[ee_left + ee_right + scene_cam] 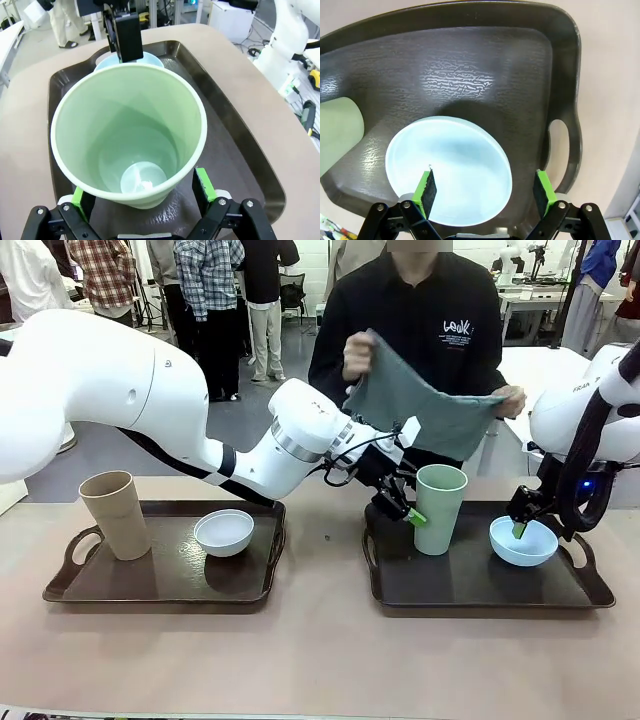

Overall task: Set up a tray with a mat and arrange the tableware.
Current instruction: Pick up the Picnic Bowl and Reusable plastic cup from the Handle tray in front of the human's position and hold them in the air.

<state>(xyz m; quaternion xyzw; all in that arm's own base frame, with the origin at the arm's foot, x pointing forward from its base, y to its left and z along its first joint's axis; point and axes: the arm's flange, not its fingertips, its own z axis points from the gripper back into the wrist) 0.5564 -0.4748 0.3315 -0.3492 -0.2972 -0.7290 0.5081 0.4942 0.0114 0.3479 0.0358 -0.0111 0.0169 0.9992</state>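
A person holds a grey-green mat (420, 405) up in both hands beyond the right tray (480, 585). On that tray stand a pale green tumbler (440, 508) and a light blue bowl (523, 541). My left gripper (400, 505) is open, its green pads on either side of the pale green tumbler (130, 135) low down. My right gripper (485, 187) is open over the rim of the light blue bowl (450, 165), one finger inside and one outside. The left tray (160, 580) carries a tan tumbler (115, 513) and a white bowl (224, 532).
Both dark trays have raised rims and cut-out handles (560, 145). The left arm (180, 420) reaches across above the left tray's back edge. Bare table lies in front of the trays and between them. Other people stand far behind.
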